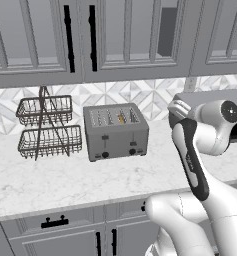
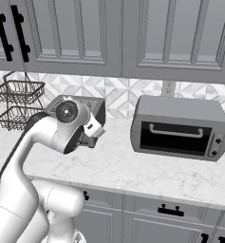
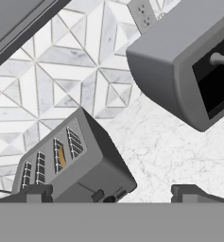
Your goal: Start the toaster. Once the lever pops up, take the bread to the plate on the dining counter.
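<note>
The grey four-slot toaster (image 1: 115,131) stands on the kitchen counter (image 1: 50,185) against the tiled wall. A golden-tan slice of bread (image 1: 121,118) sits in one of its right-hand slots. Two black levers (image 1: 105,137) and two knobs are on its front. In the hand view the toaster (image 3: 71,165) lies lower left, with the bread (image 3: 61,157) in a slot. My gripper (image 3: 112,193) is open and empty, hovering to the toaster's right and above the counter, apart from it. The plate and the dining counter are out of view.
A grey toaster oven (image 2: 180,128) with a dark glass door stands on the counter right of the toaster. A two-tier wire basket rack (image 1: 45,127) stands to the toaster's left. Wall cabinets (image 1: 115,35) hang overhead. A wall outlet (image 2: 168,88) is above the oven.
</note>
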